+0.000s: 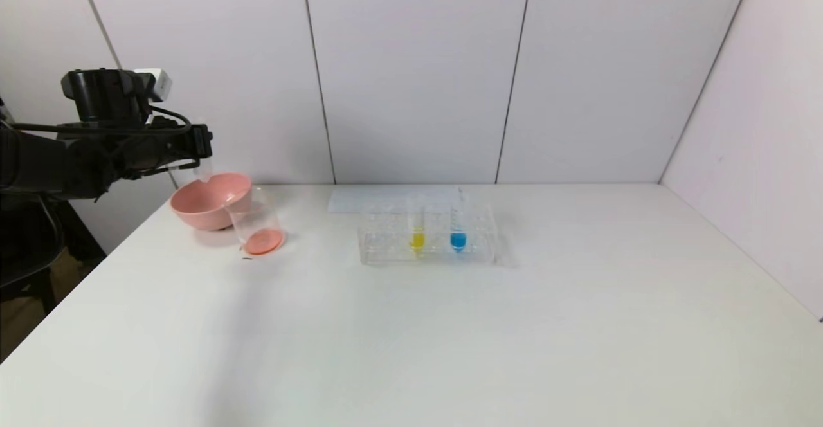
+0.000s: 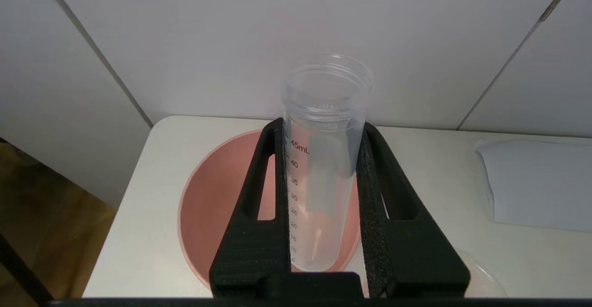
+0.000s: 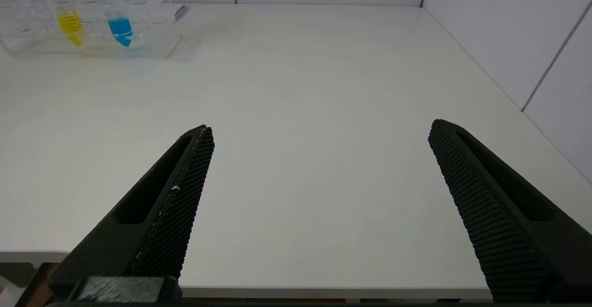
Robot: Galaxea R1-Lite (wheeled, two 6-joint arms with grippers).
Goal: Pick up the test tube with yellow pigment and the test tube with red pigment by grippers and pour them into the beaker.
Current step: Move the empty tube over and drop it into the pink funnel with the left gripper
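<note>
My left gripper [image 1: 200,152] is shut on the test tube with red pigment [image 2: 323,159] and holds it above the pink bowl [image 1: 209,199]. The tube looks drained, with only a faint pink streak inside. The beaker [image 1: 256,224] stands just right of the bowl with red liquid on its bottom. The test tube with yellow pigment [image 1: 418,237] stands in the clear rack [image 1: 386,247] at the table's middle; it also shows in the right wrist view [image 3: 69,20]. My right gripper [image 3: 319,131] is open and empty over the table's near edge, out of the head view.
A tube with blue liquid [image 1: 458,239] stands in the rack right of the yellow one. A white sheet [image 1: 386,199] lies behind the rack. The table's left edge is just beside the bowl. White walls stand at the back and right.
</note>
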